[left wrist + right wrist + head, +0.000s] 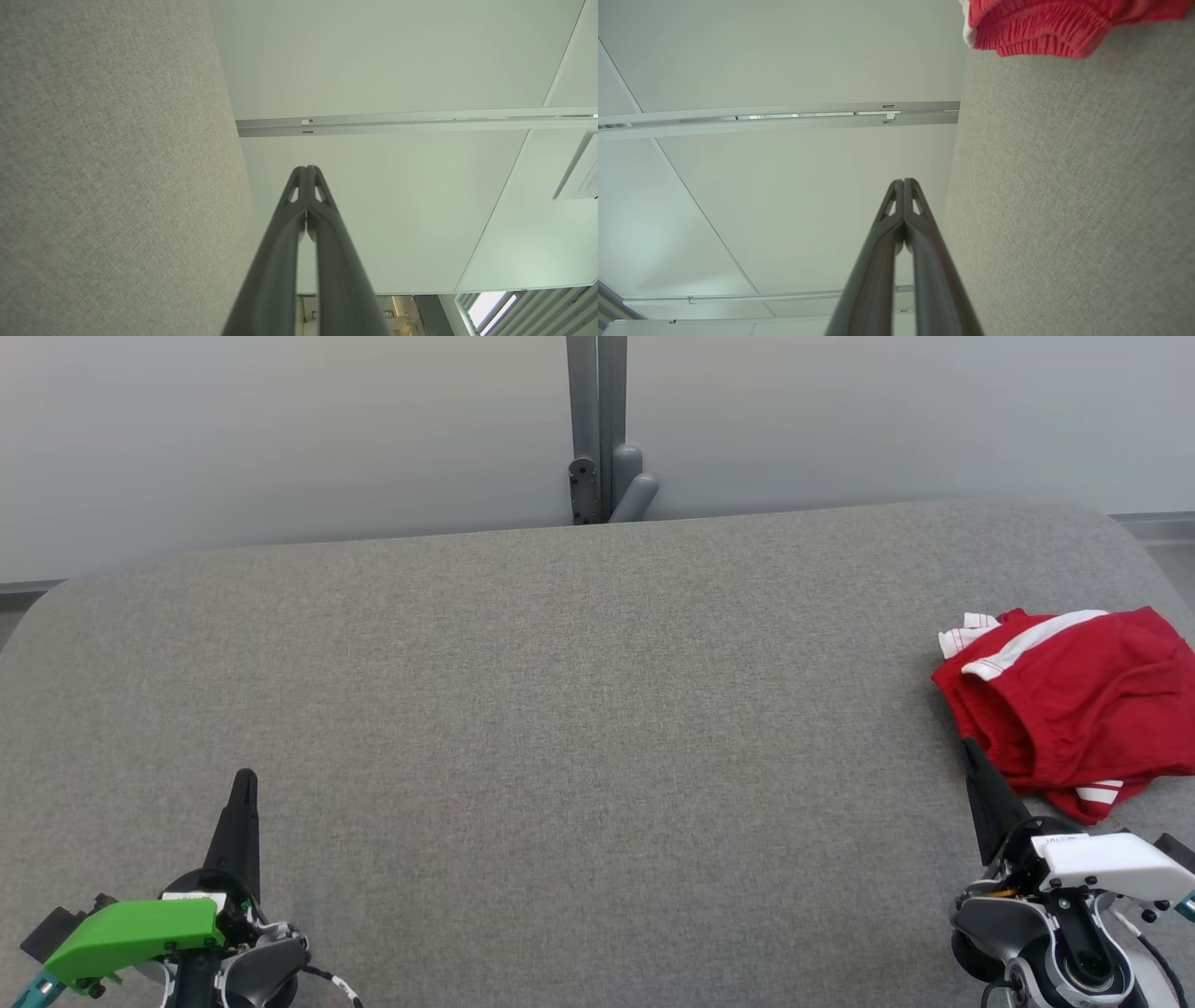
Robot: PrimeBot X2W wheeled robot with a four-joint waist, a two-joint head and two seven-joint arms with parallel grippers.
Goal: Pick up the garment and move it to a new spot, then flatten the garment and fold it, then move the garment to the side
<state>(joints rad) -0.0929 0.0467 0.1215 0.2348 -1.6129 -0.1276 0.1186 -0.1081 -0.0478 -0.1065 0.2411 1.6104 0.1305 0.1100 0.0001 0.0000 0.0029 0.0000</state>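
Grey fabric surface (560, 709), grey post (597, 420), pale wall (280, 429)

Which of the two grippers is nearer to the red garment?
The right gripper, its tip beside the red garment; the left gripper is far away.

Grey fabric-covered table (560, 709), rumpled red garment (1074, 700) with white stripes at its right edge

The garment (1074, 700) lies on the table (560, 709), just ahead and to the right of the right gripper (967, 747), with its near edge beside the fingertips. The left gripper (245, 777) is well apart to the left. A post (597, 429) stands beyond the table's far edge, ahead and between both.
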